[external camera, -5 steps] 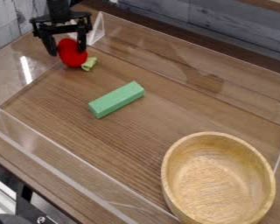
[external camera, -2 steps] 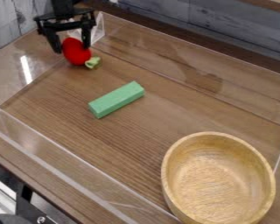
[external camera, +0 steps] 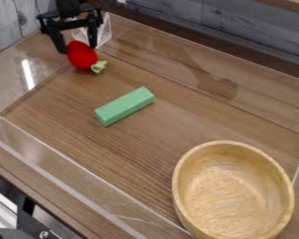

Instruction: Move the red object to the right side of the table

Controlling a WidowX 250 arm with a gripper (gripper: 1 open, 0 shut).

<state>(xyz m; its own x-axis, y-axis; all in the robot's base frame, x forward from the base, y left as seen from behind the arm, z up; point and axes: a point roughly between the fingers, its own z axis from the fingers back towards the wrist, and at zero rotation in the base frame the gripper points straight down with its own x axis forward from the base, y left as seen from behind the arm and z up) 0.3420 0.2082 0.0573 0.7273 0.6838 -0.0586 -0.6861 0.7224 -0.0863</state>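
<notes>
Only one view, the camera view.

Red object (external camera: 79,55) sits on the desk (external camera: 177,126) in the far-left corner, well away from the green block (external camera: 123,105), which I'm using as the landmark: the fruit is up and left of it, with its pale green leaf end pointing toward the block. Wooden bowl (external camera: 234,191) is on the block's other side, near right, well apart.

Hand (external camera: 72,34) is directly above the red object, pointing down, fingers spread wide, holding nothing. Fingertips straddle the top of the fruit; can't tell whether they touch it.

Step in hand, as I read it: the grasp. Task barely started, since the fruit is on the wrong side of the block.

To do it well:
- Drop until the fingers bracket the widest part of the red body, not the leafy end.
- It's rounded, so centre it between the fingers or it will squirt out on closing.
- The clear acrylic wall (external camera: 115,28) is just behind; keep the far finger off it.
- Lift clear before crossing, and pass above the block rather than sweeping past it.
- Set down beyond the block, short of the bowl.

Versus the frame a second ago: the hand has lifted slightly and now sits higher over the fruit. The fruit has shifted a touch toward the block and shows more. Fingers spread the same. Block and bowl unchanged.
</notes>
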